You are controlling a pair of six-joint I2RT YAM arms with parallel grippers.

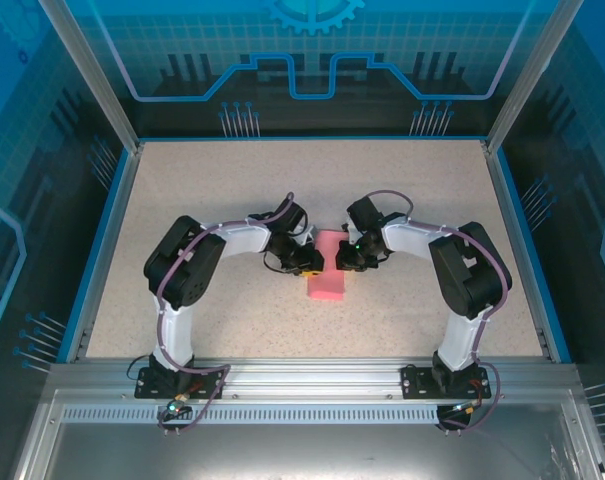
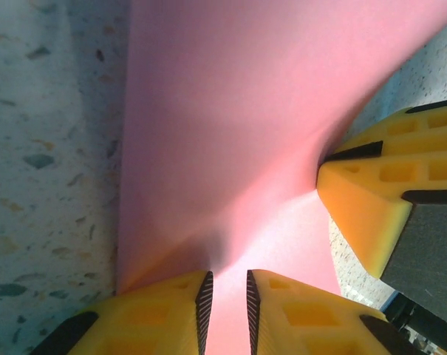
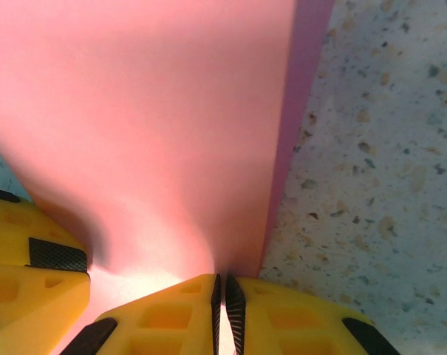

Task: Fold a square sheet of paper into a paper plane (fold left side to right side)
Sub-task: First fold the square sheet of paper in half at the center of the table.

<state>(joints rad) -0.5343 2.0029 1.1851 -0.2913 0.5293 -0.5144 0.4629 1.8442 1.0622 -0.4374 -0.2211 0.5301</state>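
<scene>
The square sheet of paper (image 1: pixel 329 283) is pink-red and lies mid-table as a narrow folded rectangle between both grippers. My left gripper (image 1: pixel 307 262) sits at its left edge. In the left wrist view its jaws (image 2: pixel 227 285) stand a little apart, open, over the paper (image 2: pixel 223 111), which bulges upward. My right gripper (image 1: pixel 350 255) is at the paper's right edge. In the right wrist view it (image 3: pixel 223 287) is shut on a raised layer of the paper (image 3: pixel 134 111). A lower pink layer shows as a strip along the right edge.
The speckled table (image 1: pixel 232 190) is framed by a blue rim and aluminium posts. The two grippers are very close: the right gripper's yellow finger (image 2: pixel 378 200) shows in the left wrist view, and the left's finger (image 3: pixel 31 277) in the right wrist view.
</scene>
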